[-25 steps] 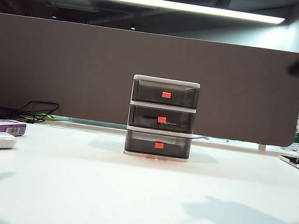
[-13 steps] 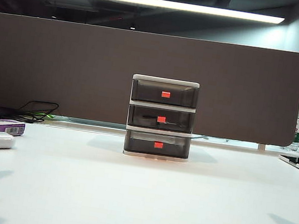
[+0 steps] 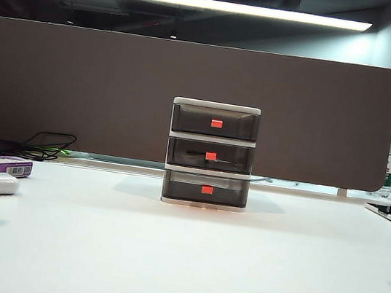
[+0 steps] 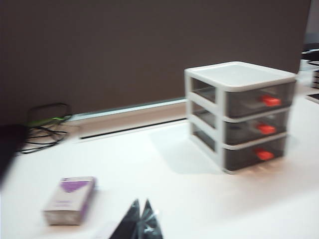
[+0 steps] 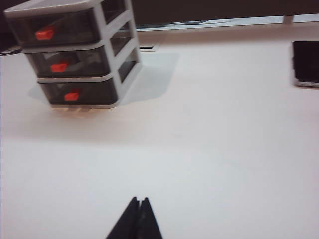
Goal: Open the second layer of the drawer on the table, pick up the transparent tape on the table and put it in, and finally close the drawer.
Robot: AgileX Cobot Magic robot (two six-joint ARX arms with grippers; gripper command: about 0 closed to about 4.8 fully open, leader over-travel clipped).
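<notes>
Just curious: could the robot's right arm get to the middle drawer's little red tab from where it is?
Probably yes. The right gripper, shut, hangs over bare table, and nothing lies between it and the second layer, whose tab faces it. It would need to open first.

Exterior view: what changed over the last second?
A dark arm blur at the upper right left the frame, and the shadows on the table shrank toward the lower corners. The drawer stayed shut. Left gripper and right gripper are shut, empty.
</notes>
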